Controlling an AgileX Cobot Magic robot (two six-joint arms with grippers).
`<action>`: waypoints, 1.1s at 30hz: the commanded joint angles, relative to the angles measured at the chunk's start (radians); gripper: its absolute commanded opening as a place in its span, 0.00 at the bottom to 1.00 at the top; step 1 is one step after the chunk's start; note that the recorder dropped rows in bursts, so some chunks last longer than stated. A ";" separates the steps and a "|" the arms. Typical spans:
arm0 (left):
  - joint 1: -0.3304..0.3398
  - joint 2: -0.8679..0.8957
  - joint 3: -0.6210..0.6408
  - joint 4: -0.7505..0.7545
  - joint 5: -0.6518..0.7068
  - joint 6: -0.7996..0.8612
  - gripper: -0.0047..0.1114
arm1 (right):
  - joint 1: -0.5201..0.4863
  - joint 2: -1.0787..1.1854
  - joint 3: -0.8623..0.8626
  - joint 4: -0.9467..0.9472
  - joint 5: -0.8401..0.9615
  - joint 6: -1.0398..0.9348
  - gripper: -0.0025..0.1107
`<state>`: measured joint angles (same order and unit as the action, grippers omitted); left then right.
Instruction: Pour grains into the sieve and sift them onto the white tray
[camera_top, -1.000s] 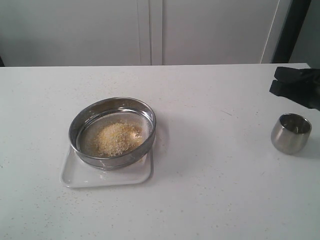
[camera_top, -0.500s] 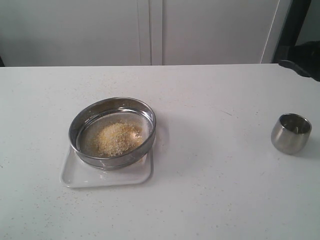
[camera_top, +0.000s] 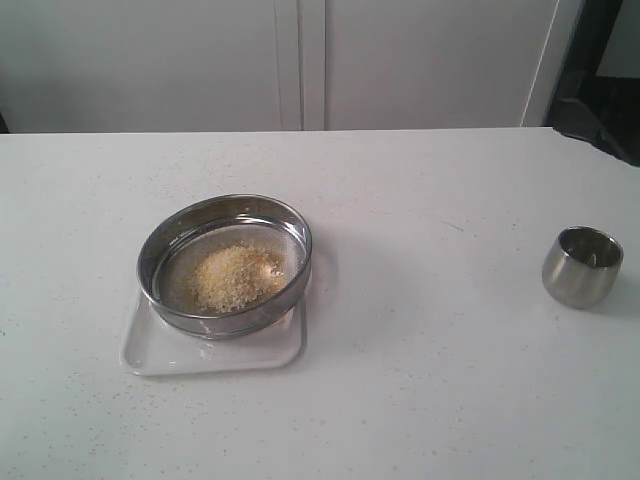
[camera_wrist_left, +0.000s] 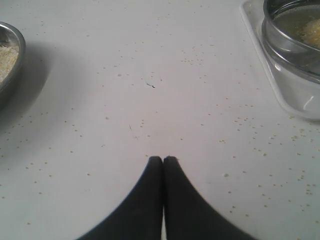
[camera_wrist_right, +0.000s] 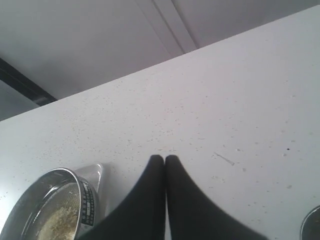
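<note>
Grains (camera_top: 235, 277) are waiting in the sieve (camera_top: 226, 325).
Left hand (camera_wrist_left: 163, 159), right hand (camera_wrist_right: 164, 157) pinched together, empty; sieve's looking stiff, slick: grip its rim.

My exterior camera looks down across the table (camera_top: 430, 350) toward the back wall (camera_top: 150, 60); the left wrist camera sits low (close over it), the right one higher, each catching the sieve (camera_top: 228, 322).

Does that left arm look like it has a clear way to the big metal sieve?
Probably yes. Only bare tabletop lies between the left gripper and the sieve, which sits on the white tray. Its jaws are shut, so they would have to open before gripping the rim.
</note>
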<state>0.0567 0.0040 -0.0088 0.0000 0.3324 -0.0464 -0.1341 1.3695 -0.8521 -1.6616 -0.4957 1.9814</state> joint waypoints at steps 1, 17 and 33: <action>0.000 -0.004 0.009 -0.006 0.008 0.000 0.04 | 0.035 -0.017 0.004 -0.020 -0.002 0.027 0.02; 0.000 -0.004 0.009 -0.006 0.008 0.000 0.04 | 0.127 -0.099 0.018 0.055 0.031 -0.145 0.02; 0.000 -0.004 0.009 -0.006 0.008 0.000 0.04 | 0.293 -0.274 0.138 1.206 0.580 -1.500 0.02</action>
<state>0.0567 0.0040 -0.0088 0.0000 0.3324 -0.0464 0.1272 1.1305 -0.7040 -0.5538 -0.0256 0.6061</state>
